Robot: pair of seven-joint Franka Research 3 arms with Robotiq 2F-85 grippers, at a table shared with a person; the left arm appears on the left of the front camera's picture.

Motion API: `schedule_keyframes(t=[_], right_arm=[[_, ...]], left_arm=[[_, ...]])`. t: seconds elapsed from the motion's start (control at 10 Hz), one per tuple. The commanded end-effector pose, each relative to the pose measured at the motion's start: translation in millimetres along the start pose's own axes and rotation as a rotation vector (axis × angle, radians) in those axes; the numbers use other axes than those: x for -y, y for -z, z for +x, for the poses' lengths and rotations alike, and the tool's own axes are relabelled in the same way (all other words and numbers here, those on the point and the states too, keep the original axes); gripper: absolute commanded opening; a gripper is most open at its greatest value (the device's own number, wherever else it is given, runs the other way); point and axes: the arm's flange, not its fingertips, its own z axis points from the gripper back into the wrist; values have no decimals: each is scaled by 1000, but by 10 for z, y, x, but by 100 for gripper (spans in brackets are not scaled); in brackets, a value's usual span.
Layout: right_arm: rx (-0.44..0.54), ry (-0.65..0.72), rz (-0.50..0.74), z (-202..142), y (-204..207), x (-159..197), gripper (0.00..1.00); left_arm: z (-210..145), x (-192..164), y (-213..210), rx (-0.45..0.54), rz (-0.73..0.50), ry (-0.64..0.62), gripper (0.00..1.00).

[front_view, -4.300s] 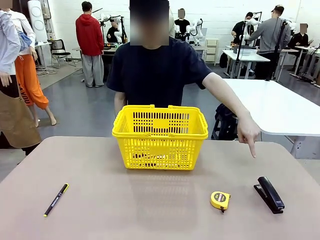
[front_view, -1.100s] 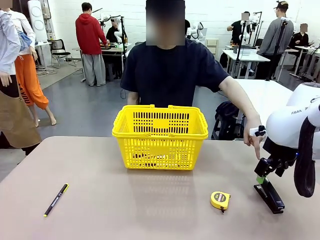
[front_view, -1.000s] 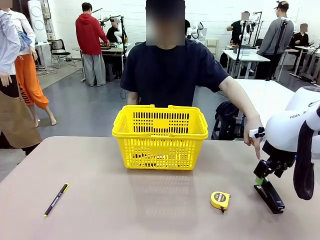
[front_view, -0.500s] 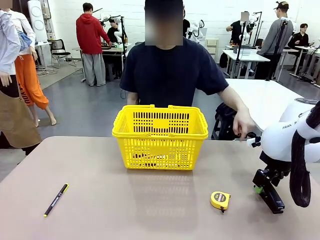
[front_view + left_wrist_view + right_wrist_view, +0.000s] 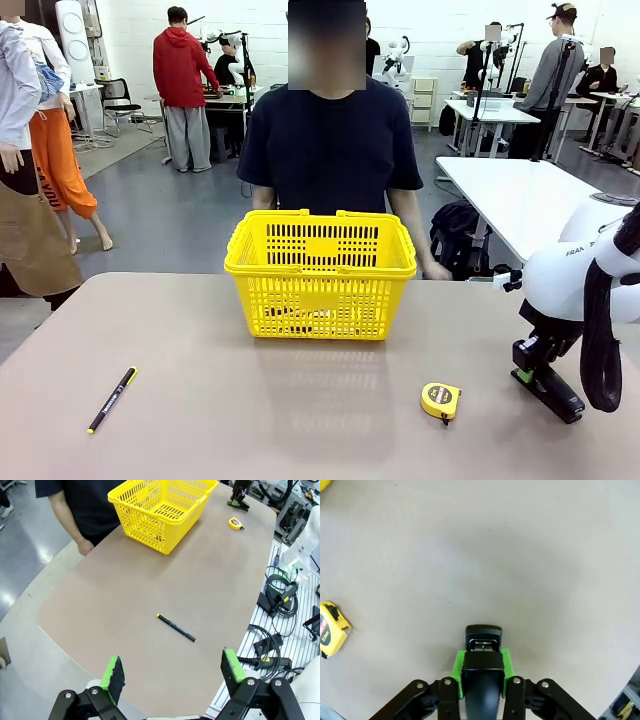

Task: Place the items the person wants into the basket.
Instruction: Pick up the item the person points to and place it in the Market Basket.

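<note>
– Right hand [image 5: 481, 672] sits down low at the right end of the worktop [image 5: 300, 400], and the black stapler [image 5: 482, 650] lies directly between its two fingers, nose poking out beyond the green pads [image 5: 457, 672]. In the front view that hand [image 5: 530, 368] is at the stapler's [image 5: 560, 393] nearer-to-the-basket end, the rest of the stapler running out toward the robot's side.

– How wide is it?

– Pressed in on the stapler's sides; both pads touch it, so the hand is pinching the stapler. The stapler looks to be at the worktop surface; whether it is lifted at all cannot be told.

– And the left hand?

– Left hand [image 5: 172, 672] hangs high above the worktop's other end with its fingers spread wide, holding nothing. A thin black pen [image 5: 176, 628] lies on the worktop below it.

– Where is the basket?

– Yellow basket [image 5: 320, 272] stands at the far middle of the worktop, just before the person [image 5: 330, 140] in the dark T-shirt, well apart from the stapler. A round yellow tape measure [image 5: 440, 400] lies between, near the stapler.
</note>
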Motion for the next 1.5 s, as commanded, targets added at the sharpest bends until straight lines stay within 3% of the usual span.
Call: schedule_keyframes(t=[0.0, 0.2, 0.3, 0.6, 0.8, 1.0, 1.4], right_arm=[[10, -17, -14, -24, 1, 45, 0], [6, -2, 10, -17, -152, 10, 0], [10, -25, 56, -58, -602, -137, 0], [34, -7, 40, -48, -2235, -564, 0], [34, 24, 28, -17, -2992, -814, 0], [44, 63, 32, 21, -3319, -905, 0], [60, 28, 3, -170, -3436, -941, 0]], left_arm=[[-28, -2, 7, 17, -3, 22, 100], [-28, -2, 7, 17, -3, 22, 100], [-28, -2, 7, 17, -3, 22, 100], [-28, -2, 7, 17, -3, 22, 100], [-28, -2, 7, 17, -3, 22, 100], [-28, -2, 7, 17, -3, 22, 100], [-28, -2, 7, 17, -3, 22, 100]])
